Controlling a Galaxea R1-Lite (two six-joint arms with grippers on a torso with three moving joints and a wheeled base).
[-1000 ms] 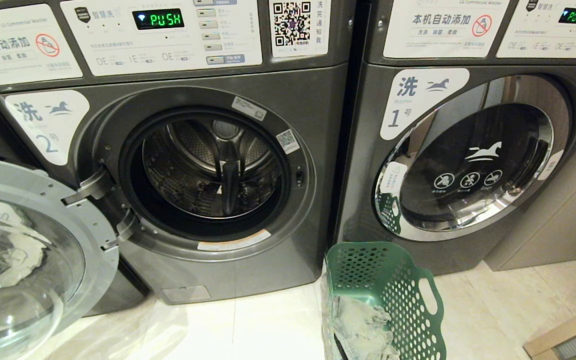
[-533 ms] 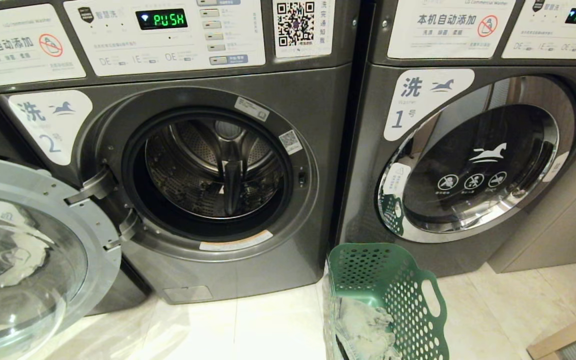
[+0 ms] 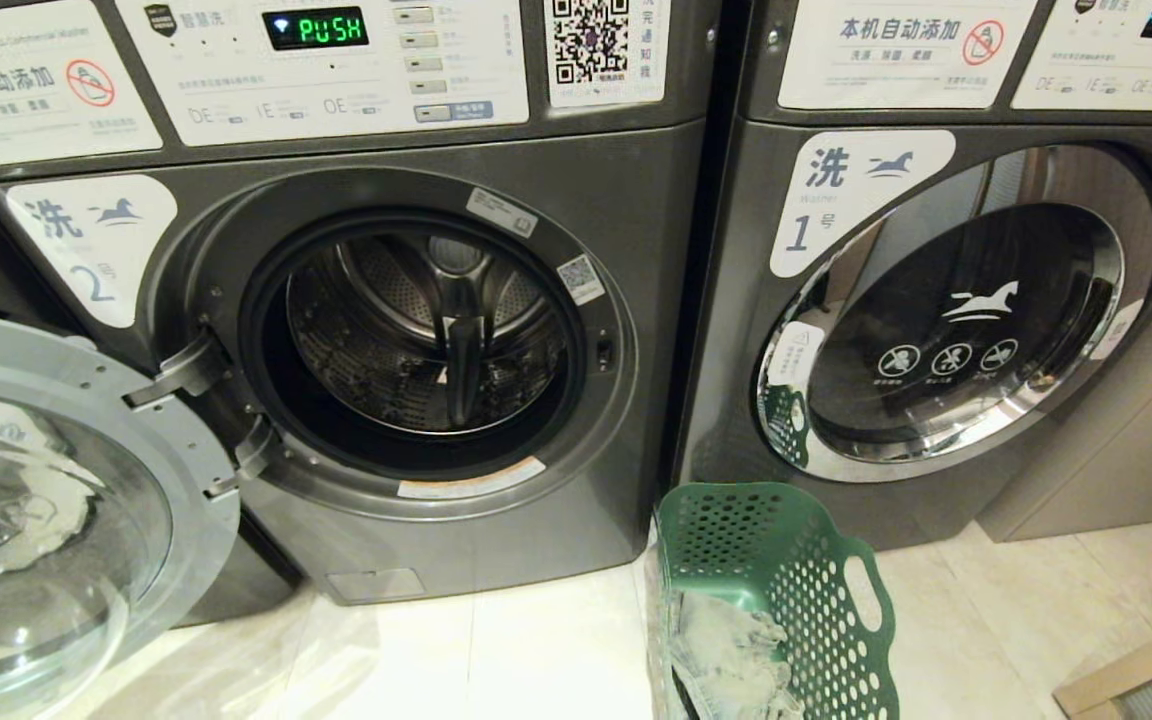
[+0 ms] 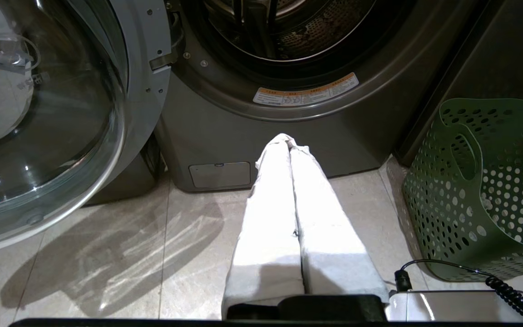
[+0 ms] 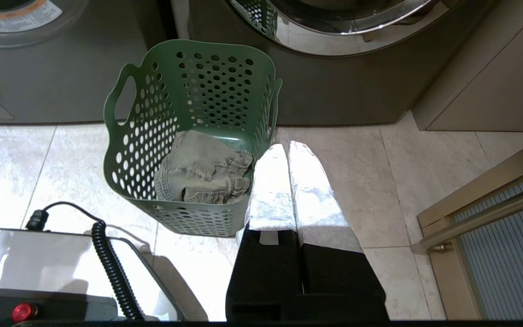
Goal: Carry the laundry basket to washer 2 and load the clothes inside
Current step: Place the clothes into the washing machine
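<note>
Both tools hang low over the floor with nothing in them: the left tool (image 4: 295, 145) has its white-wrapped fingers pressed together in front of the open washer, and the right tool (image 5: 286, 152) is likewise closed, its tips just beside the basket's near corner.

Just inward from the right tool stands the green plastic laundry basket (image 5: 152, 136), perforated with round holes, on the pale tiled floor (image 3: 556, 650) between the two machines' fronts. Inside lies one garment, the light grey-beige denim clothes (image 5: 202, 175), crumpled at the bottom.

Beyond it, the dark grey front-loading washer labelled 2 (image 3: 536, 540) has its round glass door (image 3: 56, 500) swung wide and its steel drum bare. A second, like washer labelled 1 (image 3: 736, 330) stands with its chrome-rimmed door closed.

The denim looks soft and floppy, light enough for one tool; pinching a thick seam or hem fold should hold best, since loose cloth may drape and snag on the rim. The basket seems stiff and light, best taken by its two oval cut-out handles.

Counted: one basket, one garment, two washers in view.
</note>
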